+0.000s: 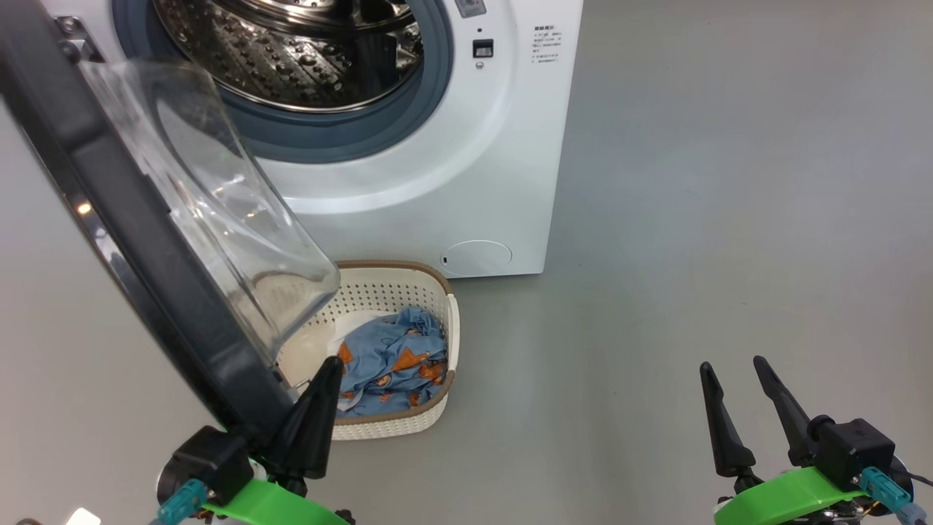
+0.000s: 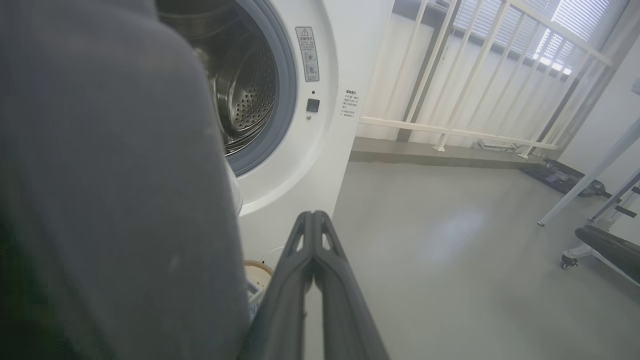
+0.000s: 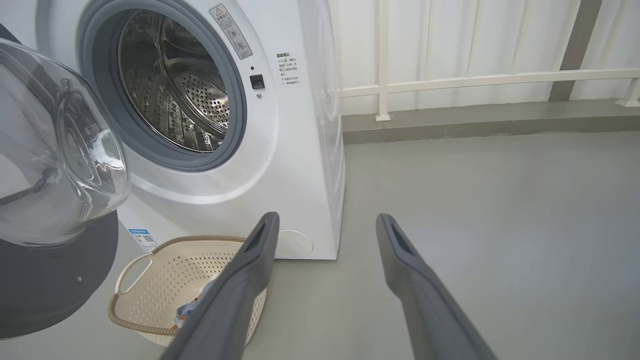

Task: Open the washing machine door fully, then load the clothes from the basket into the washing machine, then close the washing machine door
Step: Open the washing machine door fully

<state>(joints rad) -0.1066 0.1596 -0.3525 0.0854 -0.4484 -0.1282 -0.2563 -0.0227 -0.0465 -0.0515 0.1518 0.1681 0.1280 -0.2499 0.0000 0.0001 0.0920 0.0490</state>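
Observation:
The washing machine (image 1: 466,182) stands with its steel drum (image 1: 291,51) exposed. The washing machine door (image 1: 131,240) is swung out to the left, its clear glass bowl (image 1: 233,240) bulging over the basket (image 1: 444,328). In the basket lie the clothes (image 1: 393,361), blue fabric with orange prints, and a white piece (image 1: 357,324). My left gripper (image 1: 332,362) is shut with nothing in it, close against the door's lower edge; I cannot tell if it touches. My right gripper (image 1: 732,362) hangs open over bare floor to the right. From the right wrist, its gripper (image 3: 327,217) faces the basket (image 3: 165,280) and the machine (image 3: 300,150).
In the left wrist view the door (image 2: 100,200) is a blurred grey mass at the left beside the shut gripper (image 2: 312,215). A white railing (image 2: 475,75) runs behind the machine. A wheeled frame (image 2: 600,245) stands at the right. Grey floor (image 1: 692,255) stretches right of the machine.

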